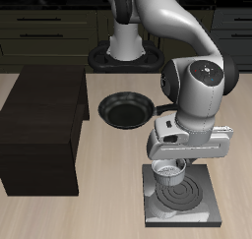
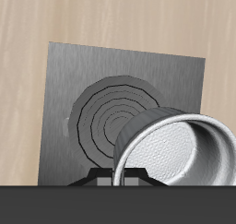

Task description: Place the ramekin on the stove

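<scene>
Holding the small round grey-white ribbed ramekin (image 1: pixel 169 170) in the two-finger gripper (image 1: pixel 171 171), fingers closed on its rim, tilted above the flat square grey stove (image 1: pixel 182 214) with dark ring burner marks. From the ramekin: black long-handled frying pan (image 1: pixel 126 109) at eleven o'clock, large dark wooden cabinet box (image 1: pixel 41 130) at ten o'clock, well apart. Nothing lying on the burner rings (image 2: pixel 115 122).
</scene>
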